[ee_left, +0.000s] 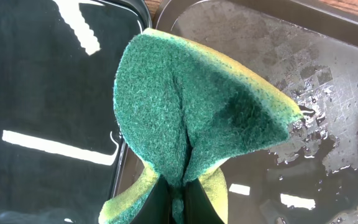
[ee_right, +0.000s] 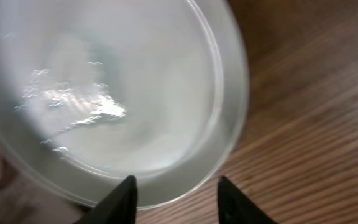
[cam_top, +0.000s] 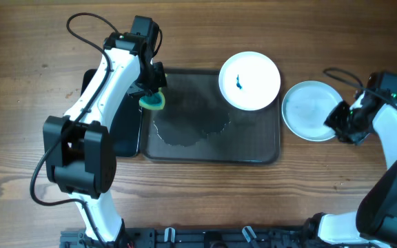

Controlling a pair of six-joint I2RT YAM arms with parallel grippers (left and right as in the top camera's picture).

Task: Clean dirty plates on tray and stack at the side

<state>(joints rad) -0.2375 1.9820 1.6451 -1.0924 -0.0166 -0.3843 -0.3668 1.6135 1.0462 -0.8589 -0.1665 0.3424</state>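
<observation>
– Left gripper [ee_left: 178,202] is clenching the green-and-yellow sponge [ee_left: 197,118], folding it between the jaws and hanging it over the left end of the tray [cam_top: 253,141]. Where is the work waiting?

– The dirty plate [cam_top: 249,80] is sitting in the tray's far right corner, its blue smear [cam_top: 239,83] showing near the centre, well apart from the sponge. The other plate [cam_top: 309,110] is lying on the table [cam_top: 33,172] just beside the tray's right end, and it is looking wiped.

– So the sponge is needing to cross the tray?

– I am judging so. It should be coming down with the green scouring face flat on the smear, pressing lightly and circling. The plate will want steadying at the rim, since a wet tray floor is likely letting it slide.

– What is the right gripper [ee_right: 176,186] doing?

– It is moving and opening at the rim of the wiped plate, fingers apart and squeezing nothing that I am seeing.

– Is anything getting in the way?

– A wet patch [cam_top: 188,127] is spreading over the tray's middle, right between sponge and dirty plate. The glossy black tray [ee_left: 36,93] is lying just beside the grey one, under the left arm. A third plate is not showing. I cannot tell whether one is hiding beneath the wiped plate.
</observation>
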